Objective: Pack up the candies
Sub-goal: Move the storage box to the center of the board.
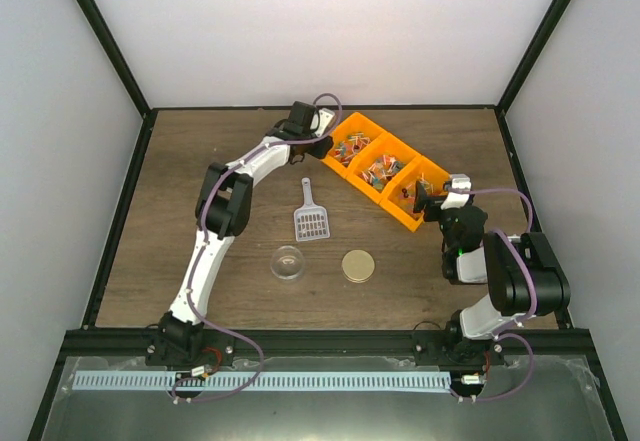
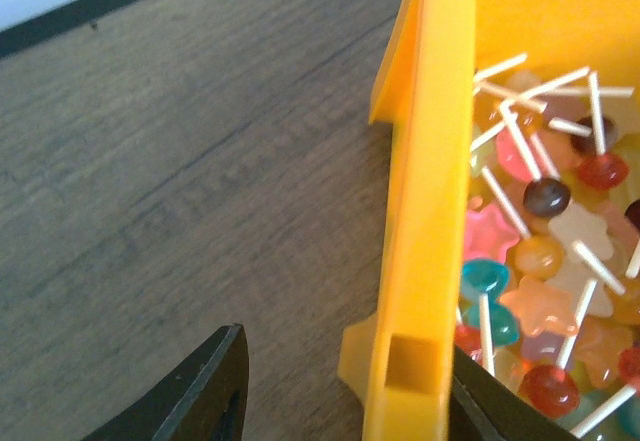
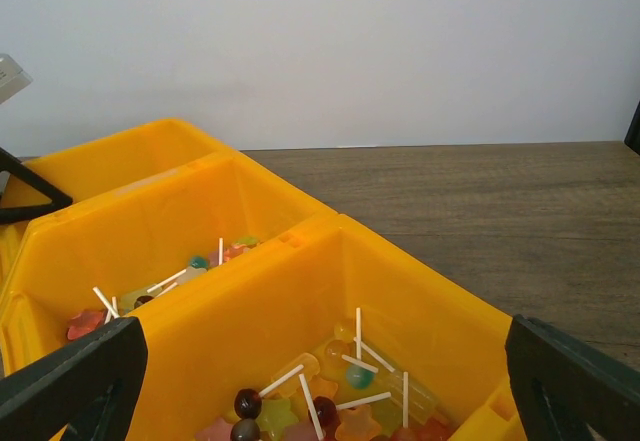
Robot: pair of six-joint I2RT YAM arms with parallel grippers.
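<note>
White walls [image 1: 300, 31] ring the wooden table [image 1: 200, 161], where left pincer [image 2: 345, 361] and right pincer [image 3: 322, 351] both gape at the orange bins [image 3: 260, 301].

Light: bright, even, diffuse; walls [image 1: 350, 31] uniformly white, table [image 1: 180, 191] without hot spots.
Shadows: soft and short, close under the arms [image 1: 215, 211] in the top view.
Glare: small highlights on candies [image 2: 548, 197] right of the left claw [image 2: 350, 396].
Left wrist focus: bin wall [image 2: 425, 211] between the fingers [image 2: 215, 391] soft; fingers dark, blurred.
Right wrist focus: bins [image 3: 300, 251] ahead of the right claw [image 3: 320, 386] sharp; its fingers [image 3: 75, 381] at the lower corners blurred.
Top view: candies too small to resolve.
</note>
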